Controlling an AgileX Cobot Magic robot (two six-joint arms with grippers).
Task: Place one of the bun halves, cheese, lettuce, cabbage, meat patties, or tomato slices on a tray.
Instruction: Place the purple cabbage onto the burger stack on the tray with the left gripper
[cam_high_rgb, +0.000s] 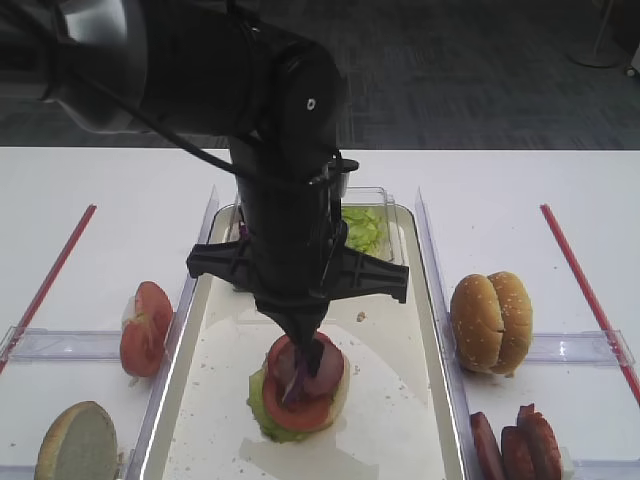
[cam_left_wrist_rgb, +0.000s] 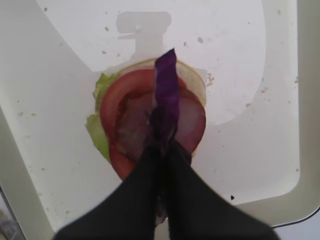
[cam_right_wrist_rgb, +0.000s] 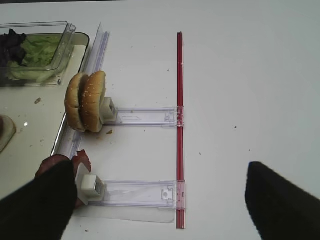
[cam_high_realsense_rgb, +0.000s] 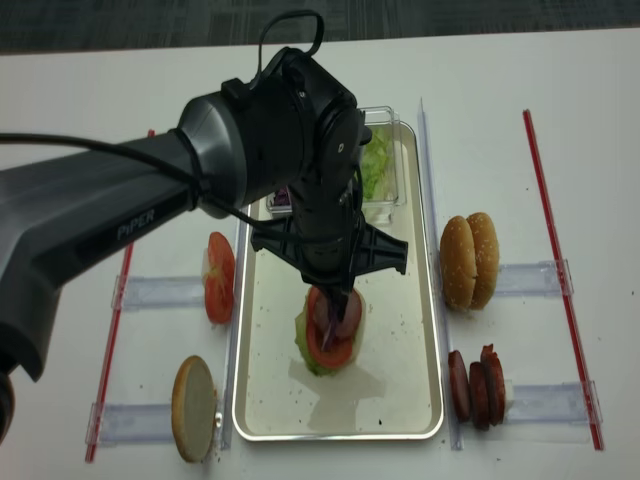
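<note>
My left gripper (cam_left_wrist_rgb: 162, 145) is shut on a strip of purple cabbage (cam_left_wrist_rgb: 167, 90), which hangs over a stack on the tray (cam_high_rgb: 424, 300). The stack is a pale bun half (cam_left_wrist_rgb: 194, 80) with lettuce (cam_left_wrist_rgb: 97, 135) and a tomato slice (cam_left_wrist_rgb: 122, 110) on it. In the overhead views the left gripper (cam_high_realsense_rgb: 335, 300) points straight down at that stack. My right gripper (cam_right_wrist_rgb: 160, 200) stands open over bare table, beside the meat patties (cam_right_wrist_rgb: 60, 162), with nothing between its fingers.
A clear tub (cam_high_rgb: 365, 228) of lettuce and cabbage sits at the tray's far end. Clear holders flank the tray: bun halves (cam_high_rgb: 490, 320) and meat patties (cam_high_rgb: 515, 445) on the right, tomato slices (cam_high_rgb: 145, 328) and a bun half (cam_high_rgb: 78, 440) on the left. Red strips (cam_high_rgb: 585, 290) edge both sides.
</note>
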